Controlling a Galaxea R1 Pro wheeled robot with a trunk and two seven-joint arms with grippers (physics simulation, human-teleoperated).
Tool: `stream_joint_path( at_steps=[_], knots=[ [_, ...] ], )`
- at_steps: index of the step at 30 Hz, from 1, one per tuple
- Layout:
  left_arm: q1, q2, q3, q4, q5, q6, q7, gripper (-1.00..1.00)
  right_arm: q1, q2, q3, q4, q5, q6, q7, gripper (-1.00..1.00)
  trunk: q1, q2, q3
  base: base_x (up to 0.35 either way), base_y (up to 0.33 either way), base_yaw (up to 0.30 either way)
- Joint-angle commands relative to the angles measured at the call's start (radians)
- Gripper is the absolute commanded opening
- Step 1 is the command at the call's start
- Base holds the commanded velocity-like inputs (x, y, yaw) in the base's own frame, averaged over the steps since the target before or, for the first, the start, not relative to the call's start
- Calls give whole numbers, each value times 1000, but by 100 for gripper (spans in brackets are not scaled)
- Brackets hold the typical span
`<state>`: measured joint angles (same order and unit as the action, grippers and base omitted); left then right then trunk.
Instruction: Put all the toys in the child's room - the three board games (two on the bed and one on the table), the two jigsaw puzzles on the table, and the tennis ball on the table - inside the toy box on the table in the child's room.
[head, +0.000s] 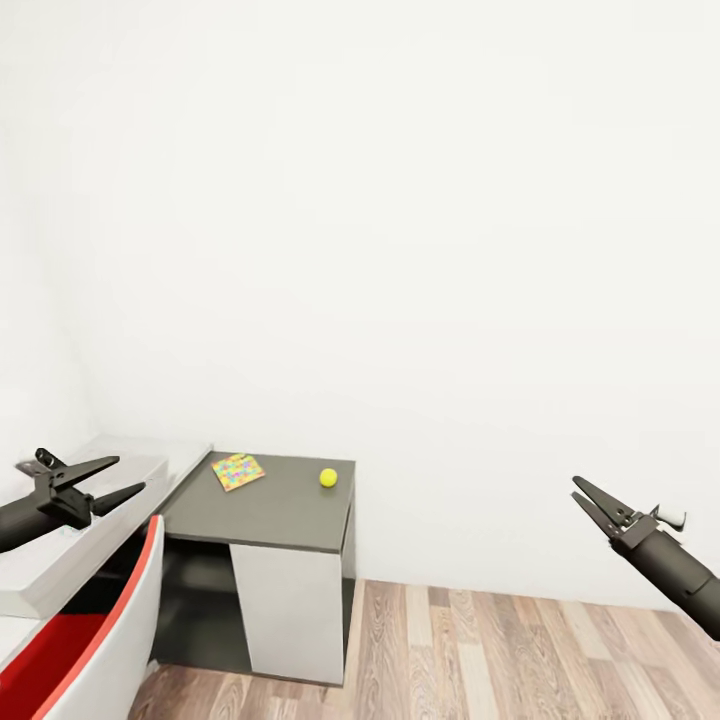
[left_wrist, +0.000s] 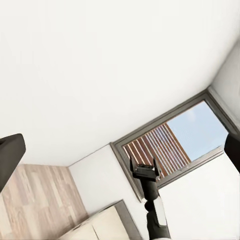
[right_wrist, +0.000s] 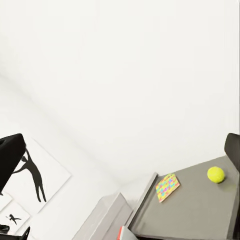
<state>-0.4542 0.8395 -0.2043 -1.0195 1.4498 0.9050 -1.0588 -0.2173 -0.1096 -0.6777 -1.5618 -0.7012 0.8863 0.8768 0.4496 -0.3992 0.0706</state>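
At the lower left of the head view a red-and-white chair (head: 85, 640) sits nearest. The left gripper (head: 125, 478) hangs above it with jaws spread and empty; the right gripper (head: 580, 498), lower right, shows its jaws wide apart (holding nothing). Farther off, left of centre, a jigsaw puzzle (head: 238, 471) and a tennis ball (head: 328, 478) lie apart on a dark grey cabinet (head: 270, 515), beside the pale table (head: 110, 500). The white wall (head: 400, 250) is behind.
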Motion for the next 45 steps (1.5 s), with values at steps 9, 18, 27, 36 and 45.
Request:
stream_joint_path(
  at_steps=[9, 18, 27, 36, 45],
  knots=[
    [-1, 1, -5, 10, 6, 3, -1, 100, -1, -1, -2, 1, 0, 5, 2, 100, 0, -1, 6, 0, 0, -273],
    [-1, 1, -5, 10, 6, 3, -1, 100, -1, -1, -3, 2, -1, 5, 2, 100, 0, -1, 12, 0, 0, -273],
    [-1, 1, -5, 10, 6, 3, -1, 100, -1, -1, -4, 4, -3, 4, 1, 100, 0, -1, 18, 0, 0, -273],
    [-1, 1, -6, 10, 6, 3, -1, 100, -1, 0, -3, 8, 1, 3, -1, 100, 0, -1, 22, 0, 0, -162],
    [-1, 1, -6, 10, 6, 3, -1, 100, -1, -1, -3, 9, -2, 3, -2, 100, 0, -1, 17, 0, 0, -74]
  ],
)
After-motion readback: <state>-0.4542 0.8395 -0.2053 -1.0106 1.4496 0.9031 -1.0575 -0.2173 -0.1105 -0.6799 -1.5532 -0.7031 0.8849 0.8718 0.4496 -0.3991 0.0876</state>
